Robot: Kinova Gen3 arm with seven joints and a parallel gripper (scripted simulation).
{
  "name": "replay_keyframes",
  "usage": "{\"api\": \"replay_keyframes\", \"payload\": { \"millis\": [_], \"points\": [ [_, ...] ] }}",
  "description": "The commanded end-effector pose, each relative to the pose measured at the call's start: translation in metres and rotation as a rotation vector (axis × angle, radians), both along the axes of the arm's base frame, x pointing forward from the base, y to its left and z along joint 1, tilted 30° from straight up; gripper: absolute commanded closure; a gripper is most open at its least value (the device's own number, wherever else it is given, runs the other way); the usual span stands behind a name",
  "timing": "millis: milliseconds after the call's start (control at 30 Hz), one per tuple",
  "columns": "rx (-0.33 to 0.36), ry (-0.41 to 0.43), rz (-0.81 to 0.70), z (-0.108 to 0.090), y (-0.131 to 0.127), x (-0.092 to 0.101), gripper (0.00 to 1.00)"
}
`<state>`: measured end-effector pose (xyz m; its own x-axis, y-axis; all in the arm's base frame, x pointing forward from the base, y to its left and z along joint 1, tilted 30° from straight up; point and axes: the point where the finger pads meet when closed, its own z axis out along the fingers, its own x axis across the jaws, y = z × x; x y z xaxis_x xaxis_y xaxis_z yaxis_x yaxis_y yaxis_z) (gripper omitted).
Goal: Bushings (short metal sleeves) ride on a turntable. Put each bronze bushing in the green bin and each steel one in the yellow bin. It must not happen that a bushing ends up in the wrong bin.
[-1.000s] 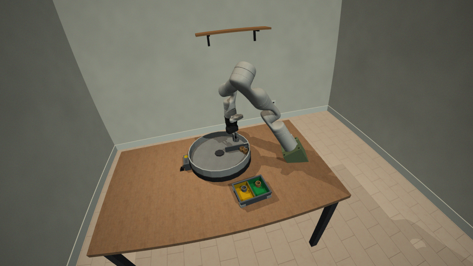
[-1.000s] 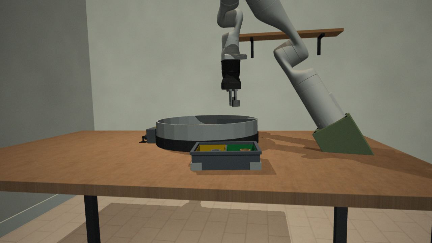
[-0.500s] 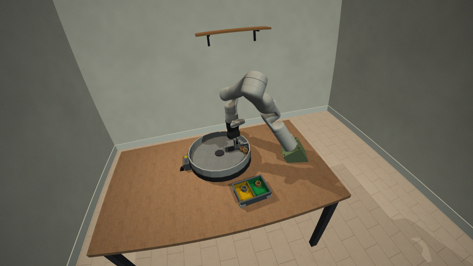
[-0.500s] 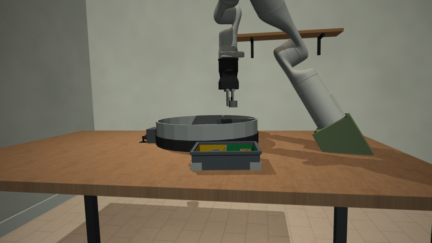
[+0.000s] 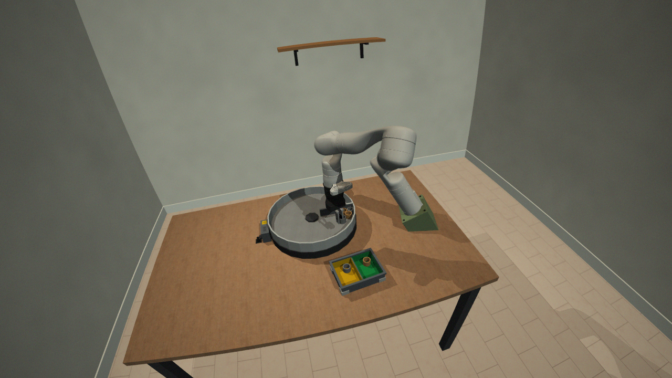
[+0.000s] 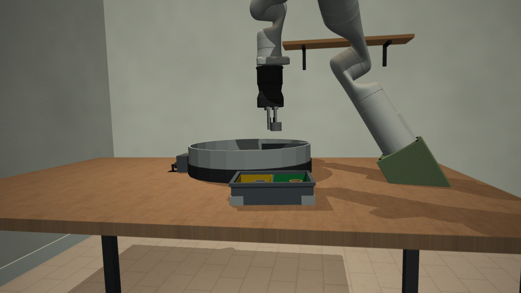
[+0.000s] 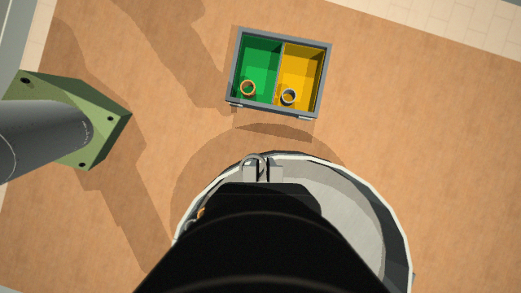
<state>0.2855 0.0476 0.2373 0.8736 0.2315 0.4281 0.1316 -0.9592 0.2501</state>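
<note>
One grey steel bushing hangs upright in my gripper, jaws closed on its wall, one finger inside the bore and one outside, the lot held above the turntable. Bronze bushings and a steel one sit near the rim on the turntable, partly hidden in my wrist view. Bins side by side on the table: a bronze sleeve in the green bin, a steel sleeve in the yellow bin.

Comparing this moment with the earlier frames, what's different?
The pincer, shut on a grey bushing, has moved over the turntable toward the bins' side, with the arm's upper links swung toward its base. Nothing was newly gripped or let go. The two-part bin tray and the bushing in each bin stayed put.
</note>
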Motion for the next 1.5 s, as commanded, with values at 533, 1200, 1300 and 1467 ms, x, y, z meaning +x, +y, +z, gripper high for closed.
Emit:
{"api": "replay_keyframes", "payload": {
  "millis": [533,1200,1300,1467],
  "points": [
    [-0.009,-0.007,-0.032,-0.011,0.104,0.021,1.00],
    [0.013,-0.015,-0.075,-0.022,0.206,0.041,1.00],
    [0.013,-0.015,-0.075,-0.022,0.206,0.041,1.00],
    [0.015,-0.015,-0.075,-0.022,0.206,0.041,1.00]
  ]
}}
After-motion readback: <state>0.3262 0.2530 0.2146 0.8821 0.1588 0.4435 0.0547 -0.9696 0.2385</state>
